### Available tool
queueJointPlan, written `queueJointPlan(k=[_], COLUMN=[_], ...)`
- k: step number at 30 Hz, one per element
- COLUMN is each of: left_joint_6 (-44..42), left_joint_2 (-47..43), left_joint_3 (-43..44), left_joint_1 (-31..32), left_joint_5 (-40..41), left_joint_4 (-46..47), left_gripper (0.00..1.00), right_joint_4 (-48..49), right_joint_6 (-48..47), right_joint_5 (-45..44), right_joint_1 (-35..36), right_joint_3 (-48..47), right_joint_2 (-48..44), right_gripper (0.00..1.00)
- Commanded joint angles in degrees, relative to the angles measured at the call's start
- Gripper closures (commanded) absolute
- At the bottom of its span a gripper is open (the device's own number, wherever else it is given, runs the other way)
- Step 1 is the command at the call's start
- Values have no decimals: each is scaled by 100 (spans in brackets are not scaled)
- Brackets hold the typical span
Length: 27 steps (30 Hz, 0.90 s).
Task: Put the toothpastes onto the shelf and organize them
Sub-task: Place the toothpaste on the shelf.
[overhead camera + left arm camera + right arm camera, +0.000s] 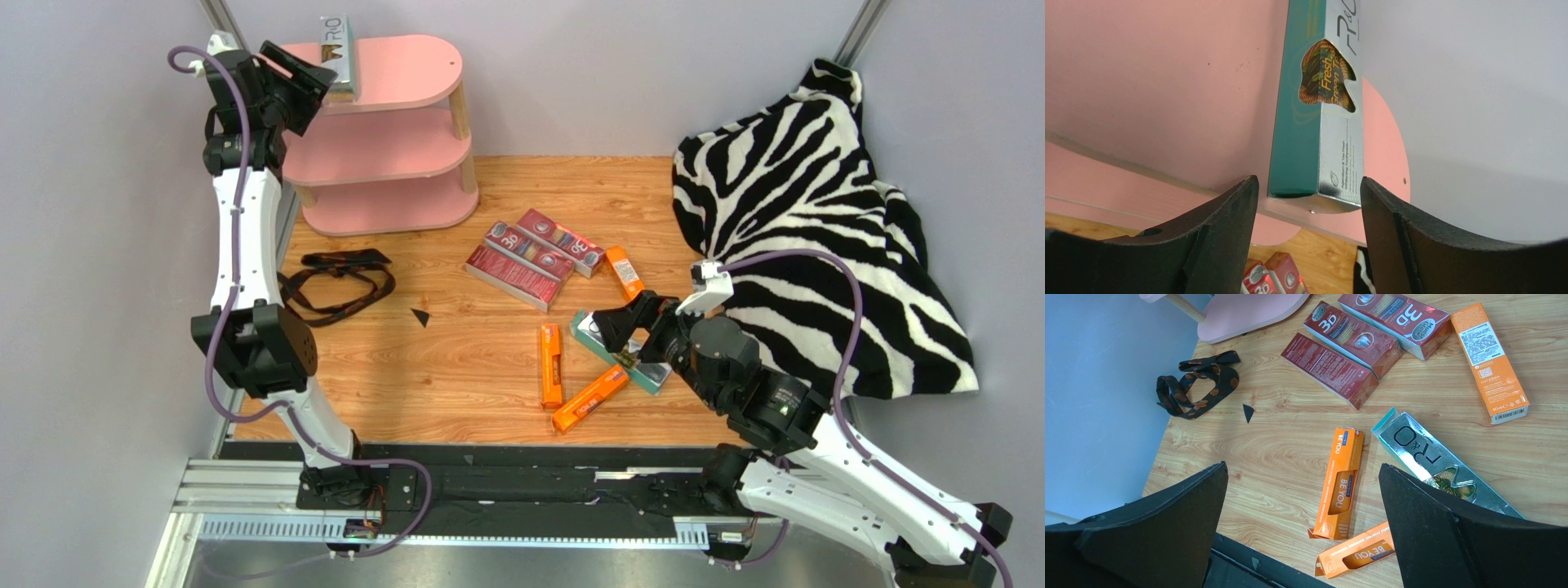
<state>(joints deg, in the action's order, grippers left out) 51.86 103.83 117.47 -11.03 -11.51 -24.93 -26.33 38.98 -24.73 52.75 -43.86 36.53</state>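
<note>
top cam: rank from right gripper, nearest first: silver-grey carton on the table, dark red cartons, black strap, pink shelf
From the right gripper, top external view:
1. silver-grey carton: right at the gripper, partly hidden by it.
2. dark red cartons: mid-table, up and to the left.
3. black strap: left side of the table.
4. pink shelf: back-left corner.

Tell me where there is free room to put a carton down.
Free: the bare wood between the black strap and the orange cartons, and the shelf top right of the silver carton. Crowded: around the red cartons.
</note>
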Motion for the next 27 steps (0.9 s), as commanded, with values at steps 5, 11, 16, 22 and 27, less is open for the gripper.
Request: queueJointPlan(k=[5, 11, 16, 22, 27], left_joint_6=[-167, -246, -53, 97, -289], left_joint_2=[-1637, -2507, -3288, -4036, -4283], left_joint_3=[-1549, -2296, -3167, -4372, -4891], left_joint_1=[-57, -57, -49, 152, 434], left_joint_5=[430, 246, -228, -703, -1362], left_joint_4=[1112, 1297, 1763, 2167, 2036], left_gripper=[28, 28, 29, 29, 29], right_joint_4=[40, -30, -162, -364, -856], right_joint_6=[171, 206, 189, -13, -558], right_joint_5=[91, 30, -67, -181, -383], right_joint_1=[16, 16, 25, 16, 16], right_joint_3=[61, 114, 105, 79, -140], right_joint_2=[-59, -103, -59, 82, 538], right_gripper=[0, 0, 0, 0, 0])
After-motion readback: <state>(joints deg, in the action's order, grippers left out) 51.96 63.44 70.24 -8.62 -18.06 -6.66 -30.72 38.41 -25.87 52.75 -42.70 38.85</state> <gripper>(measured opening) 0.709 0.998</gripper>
